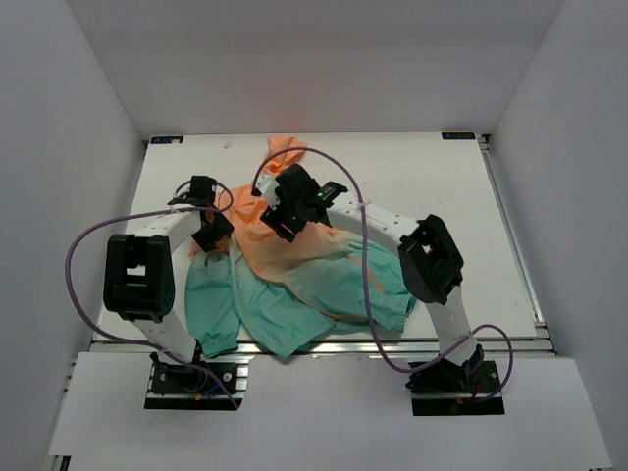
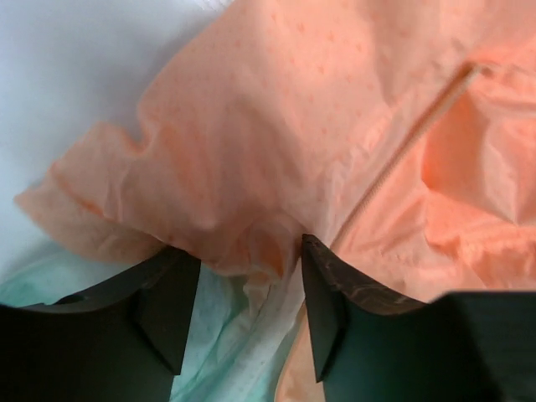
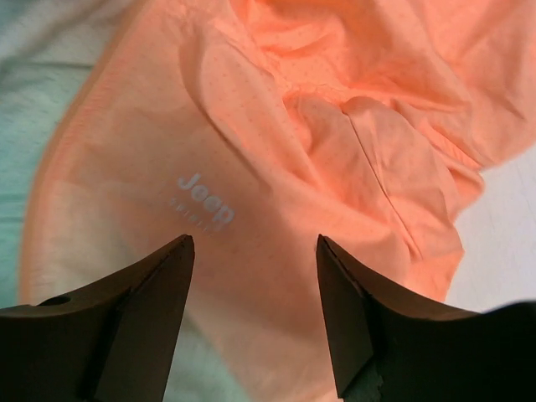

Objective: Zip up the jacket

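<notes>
The jacket (image 1: 294,265) lies crumpled in the middle of the table, peach-orange at the far part and teal-green toward the near edge. My left gripper (image 1: 210,234) is at the jacket's left edge. In the left wrist view it (image 2: 247,251) is open and straddles a bunched fold of the jacket's orange fabric (image 2: 251,151). The orange zipper (image 2: 410,142) runs diagonally to the upper right of the jaws. My right gripper (image 1: 284,220) hovers over the orange chest area. In the right wrist view it (image 3: 255,243) is open and empty, just above the fabric beside a white "Jeep" logo (image 3: 205,201).
The white table (image 1: 442,186) is bounded by white walls at the back and sides. Purple cables (image 1: 363,265) loop from both arms across the jacket. The aluminium rail (image 1: 491,339) marks the near edge.
</notes>
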